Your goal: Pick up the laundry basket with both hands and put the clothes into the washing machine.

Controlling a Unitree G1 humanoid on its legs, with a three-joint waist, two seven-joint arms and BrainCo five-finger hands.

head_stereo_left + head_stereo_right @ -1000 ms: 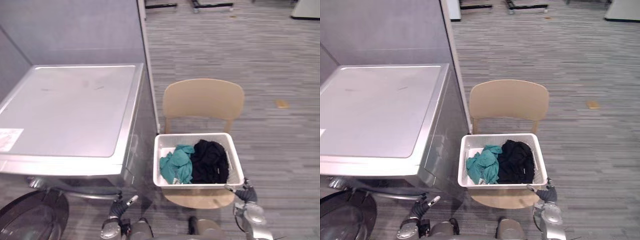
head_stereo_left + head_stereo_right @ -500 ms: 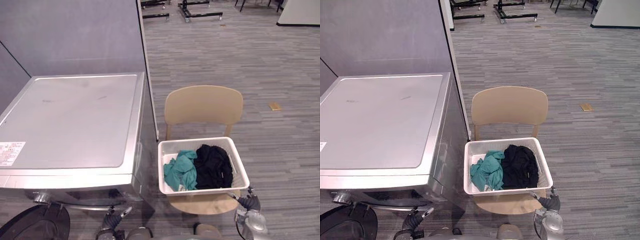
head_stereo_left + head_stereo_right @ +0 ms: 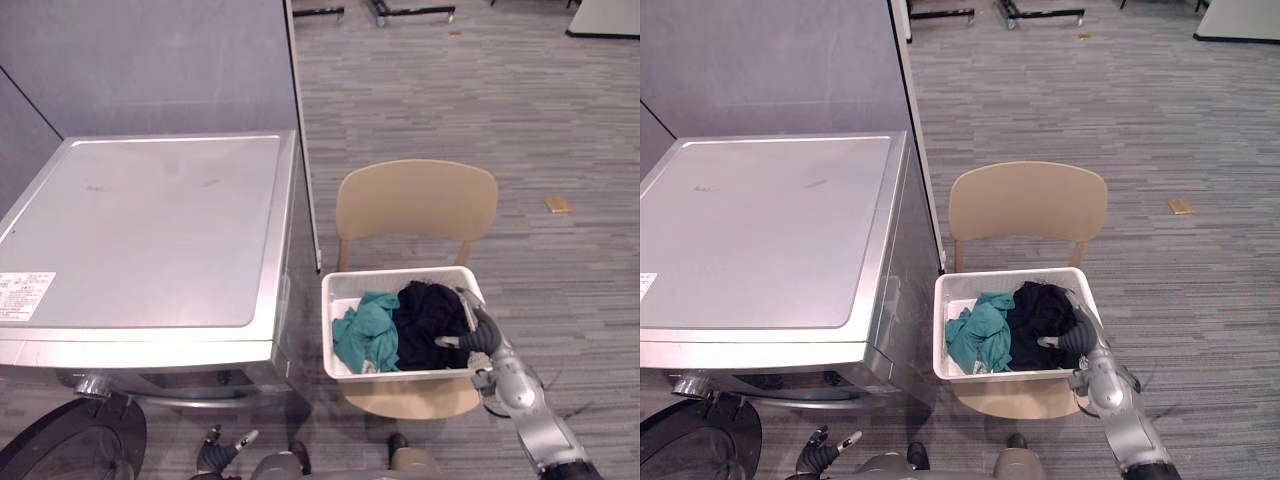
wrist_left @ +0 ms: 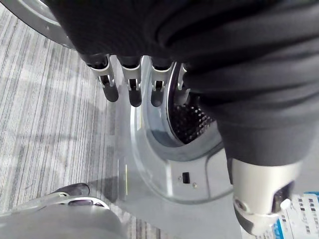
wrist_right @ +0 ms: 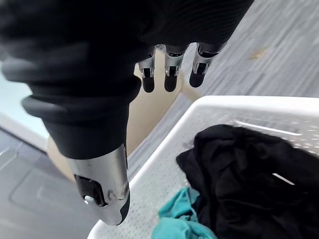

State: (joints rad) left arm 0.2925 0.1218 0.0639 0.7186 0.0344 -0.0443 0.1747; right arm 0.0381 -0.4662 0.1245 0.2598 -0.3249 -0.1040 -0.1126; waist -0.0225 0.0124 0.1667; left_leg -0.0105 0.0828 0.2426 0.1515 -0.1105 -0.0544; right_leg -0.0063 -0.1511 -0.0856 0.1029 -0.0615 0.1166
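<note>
Washing machine [image 3: 150,240] at left, door [image 3: 60,450] open; my left hand [image 3: 218,452] low before it, fingers loose, empty. Laundry basket [image 3: 400,373] on chair [image 3: 415,200], clothes [image 3: 425,320] inside. My right hand [image 3: 478,332] over basket's right rim, fingers straight, gripping nothing.

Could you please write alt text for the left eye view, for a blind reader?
A white laundry basket holding a teal garment and a black garment sits on a tan chair, with the robot's open right hand by its right rim. A silver washing machine stands to its left, the left hand low before it.
</note>
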